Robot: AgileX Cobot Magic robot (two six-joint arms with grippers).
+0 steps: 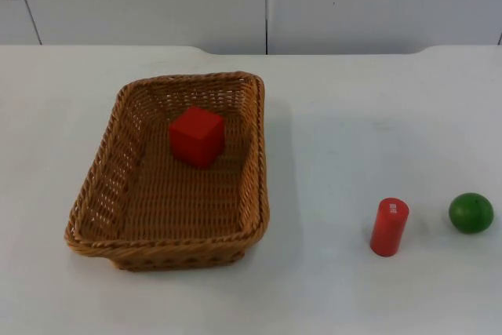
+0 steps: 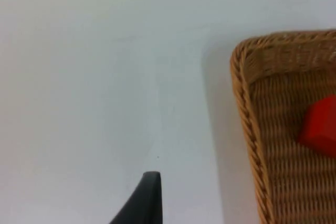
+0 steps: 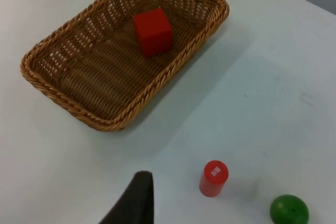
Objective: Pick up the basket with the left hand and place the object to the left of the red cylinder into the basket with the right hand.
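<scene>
One wicker basket on white table. One red cube inside basket. One red cylinder, upright, on bare table. One green ball just beside cylinder. Red items: two; green: one. Loose objects on table outside basket: two. Objects in basket: one. Right wrist view gives same count: one basket, one cube, one cylinder, one ball.
</scene>
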